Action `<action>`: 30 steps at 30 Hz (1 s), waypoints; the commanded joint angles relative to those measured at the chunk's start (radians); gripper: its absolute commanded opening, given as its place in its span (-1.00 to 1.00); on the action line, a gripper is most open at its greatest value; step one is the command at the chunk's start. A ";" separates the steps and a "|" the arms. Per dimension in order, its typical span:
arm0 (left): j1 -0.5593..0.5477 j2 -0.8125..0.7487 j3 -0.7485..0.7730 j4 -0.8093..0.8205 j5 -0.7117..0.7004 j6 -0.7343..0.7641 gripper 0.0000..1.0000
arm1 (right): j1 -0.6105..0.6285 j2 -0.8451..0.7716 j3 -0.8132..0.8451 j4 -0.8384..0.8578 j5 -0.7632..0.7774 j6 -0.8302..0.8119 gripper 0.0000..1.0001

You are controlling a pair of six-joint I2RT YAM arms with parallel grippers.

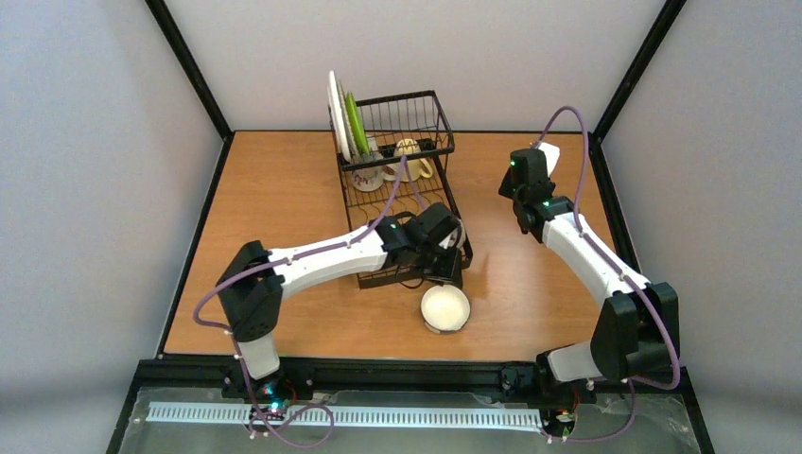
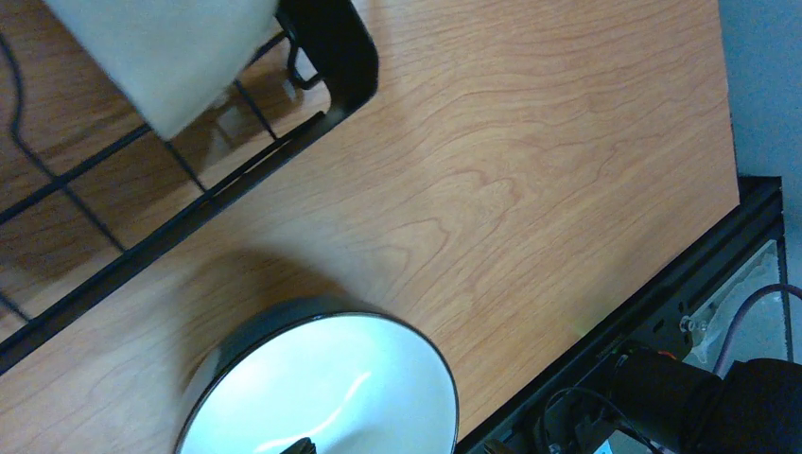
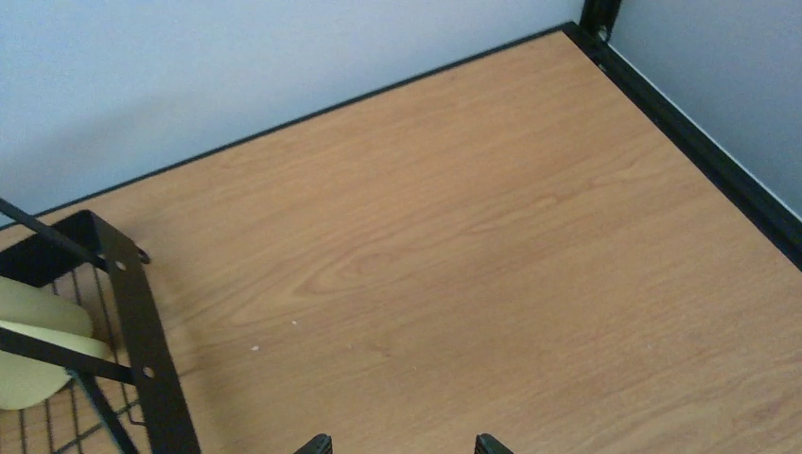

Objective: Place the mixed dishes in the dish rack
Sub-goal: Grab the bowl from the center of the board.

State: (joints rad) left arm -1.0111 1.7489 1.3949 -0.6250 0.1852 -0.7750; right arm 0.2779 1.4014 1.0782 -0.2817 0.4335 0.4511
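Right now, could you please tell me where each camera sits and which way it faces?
Top external: above the table's near edge, looking down; left arm, right arm show.
Left wrist: looks down at white bowl and dish rack corner; fingers barely show.
Right wrist: faces table's far right corner; fingertips show.
Shared: dish rack in all three.

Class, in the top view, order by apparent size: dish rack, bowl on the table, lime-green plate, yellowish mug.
1. dish rack
2. bowl
3. lime-green plate and yellowish mug: they look about alike in size, and the plate stands edge-on, so I leave them unranked.
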 commanded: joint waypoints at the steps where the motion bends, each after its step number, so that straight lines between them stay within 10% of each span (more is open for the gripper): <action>1: -0.031 0.079 0.080 -0.026 0.008 0.028 0.99 | -0.039 -0.026 -0.049 0.018 -0.028 0.040 0.72; 30: -0.105 0.351 0.313 -0.151 -0.115 -0.308 0.99 | -0.073 -0.059 -0.145 0.034 -0.058 0.061 0.72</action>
State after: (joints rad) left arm -1.0935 2.0476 1.6344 -0.7067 0.0715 -1.0325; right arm 0.2127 1.3636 0.9451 -0.2504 0.3561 0.4980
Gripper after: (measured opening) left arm 0.996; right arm 0.860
